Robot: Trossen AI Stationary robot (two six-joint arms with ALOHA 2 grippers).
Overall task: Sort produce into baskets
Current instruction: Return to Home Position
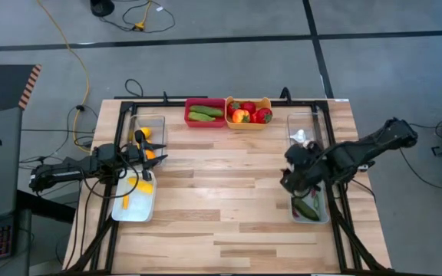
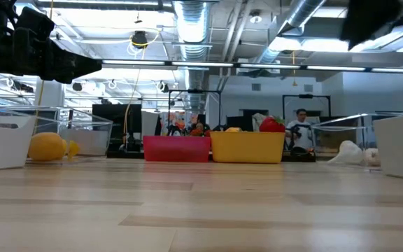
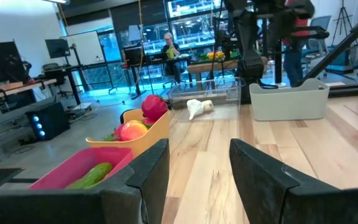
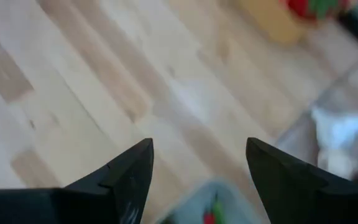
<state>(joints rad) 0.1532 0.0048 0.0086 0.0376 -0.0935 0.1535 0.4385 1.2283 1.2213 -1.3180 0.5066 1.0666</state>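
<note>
The right gripper (image 4: 199,142) is held released above the wooden table (image 1: 221,207). Its two fingers are spread wide and nothing is gripped between them. It is found well to the right of the red bin (image 1: 205,113) and forward of it.

Just forward of the gripper, on the same side of the red bin, the grey tray (image 1: 327,211) is seen. Green chilies (image 1: 307,208) and a small red chili (image 4: 210,218) are laid in it, apart from the fingers and untouched by them. Behind the gripper, right of the red bin and slightly forward of it, a clear tub (image 1: 313,121) is placed. White garlic (image 1: 301,138) is contained in it.

Green cucumbers (image 1: 204,115) are held in the red bin itself. The orange-yellow bin (image 1: 265,102) is set against the red bin's right side and is filled with red and yellow-red pieces (image 1: 248,113).

The left gripper (image 3: 199,143) is likewise kept spread and empty. It is held left of the red bin and forward of it, above the table. A second clear tub (image 1: 159,121) is stood left of the red bin, and a yellow piece (image 1: 140,136) is seen in it. Further forward on that side a white tray (image 1: 121,211) is laid, in which yellow and orange pieces (image 1: 140,186) are gathered. The left gripper is found near the place where this tub and tray adjoin.

Far behind the red bin, in the room beyond the table, a seated person (image 2: 301,126) is made out in the low view.
</note>
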